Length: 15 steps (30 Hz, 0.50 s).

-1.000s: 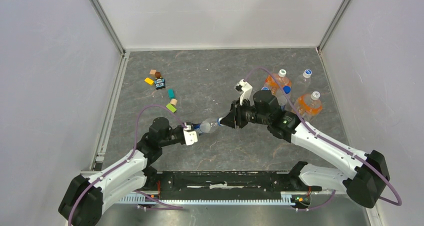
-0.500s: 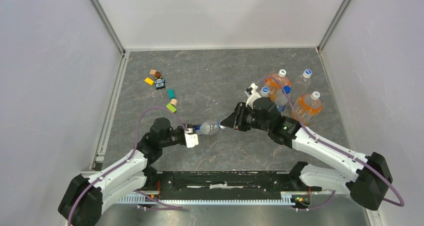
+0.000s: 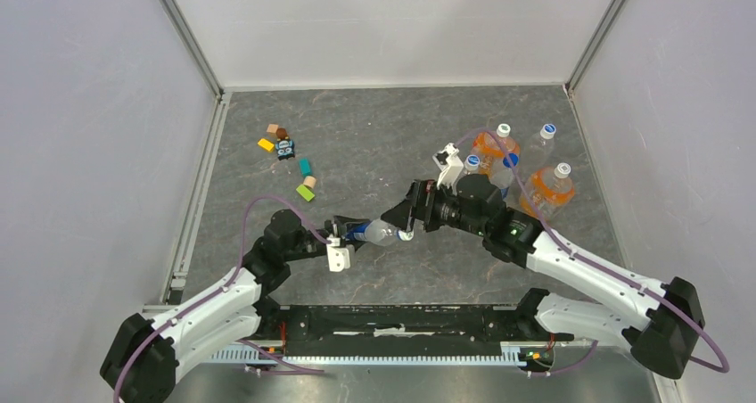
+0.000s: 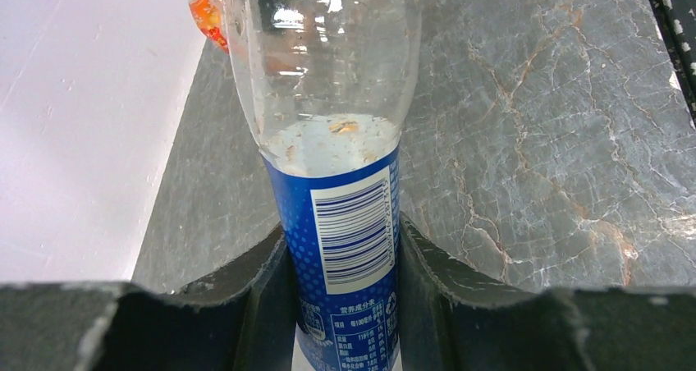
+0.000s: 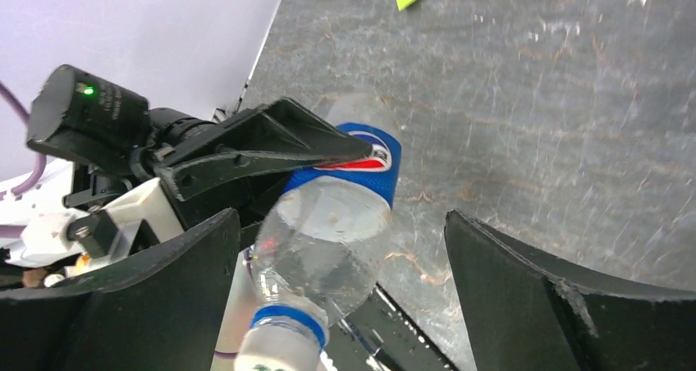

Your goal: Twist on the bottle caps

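A slim clear bottle [image 3: 379,234] with a blue label band lies nearly level above the table, neck toward the right arm. My left gripper [image 3: 355,231] is shut on its label end; in the left wrist view both pads press the blue label [image 4: 345,240], gripper [image 4: 341,305]. A white bottle cap [image 5: 267,354] sits on the neck above a blue ring. My right gripper [image 3: 406,220] stands open around the neck end. In the right wrist view its fingers [image 5: 123,305] are wide apart and touch neither bottle [image 5: 328,223] nor cap, gripper [image 5: 341,305].
A cluster of bottles stands at the back right: two with orange liquid [image 3: 488,144] [image 3: 548,189] and three clear ones [image 3: 542,140]. Small toy blocks and a figure [image 3: 285,144] lie at the back left, with a green block [image 3: 306,192] nearer. The side walls stand close.
My right gripper was shut at the bottle's neck and now stands wide open, having let go of the cap. The bottle and both grippers have risen slightly.
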Motion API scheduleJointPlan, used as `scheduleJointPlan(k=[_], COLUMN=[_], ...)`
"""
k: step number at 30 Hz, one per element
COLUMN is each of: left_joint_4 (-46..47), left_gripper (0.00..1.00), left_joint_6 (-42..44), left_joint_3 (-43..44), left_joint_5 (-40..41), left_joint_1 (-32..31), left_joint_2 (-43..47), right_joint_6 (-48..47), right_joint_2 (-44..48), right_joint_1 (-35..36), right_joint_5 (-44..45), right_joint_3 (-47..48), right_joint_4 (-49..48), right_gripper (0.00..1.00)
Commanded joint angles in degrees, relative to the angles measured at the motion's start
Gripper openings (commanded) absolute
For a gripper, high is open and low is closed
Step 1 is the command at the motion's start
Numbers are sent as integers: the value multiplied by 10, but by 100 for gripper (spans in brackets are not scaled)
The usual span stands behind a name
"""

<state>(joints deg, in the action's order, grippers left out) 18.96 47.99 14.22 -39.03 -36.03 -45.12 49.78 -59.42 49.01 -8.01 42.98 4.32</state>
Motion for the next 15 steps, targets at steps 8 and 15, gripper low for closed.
scheduleJointPlan(k=[8,15], left_joint_4=[4,-5], left_gripper=[47,50], left_joint_6=[-1,-32], left_joint_3=[32,43], left_joint_5=[-33,-47], left_joint_1=[-3,-3], left_joint_2=[-17,-30], right_joint_6=[-370,-696], right_joint_2=[101,192], right_joint_1=[-17,-17], right_joint_5=[-50,-193], right_joint_3=[41,7], right_joint_4=[-38,25], right_gripper=[98,96])
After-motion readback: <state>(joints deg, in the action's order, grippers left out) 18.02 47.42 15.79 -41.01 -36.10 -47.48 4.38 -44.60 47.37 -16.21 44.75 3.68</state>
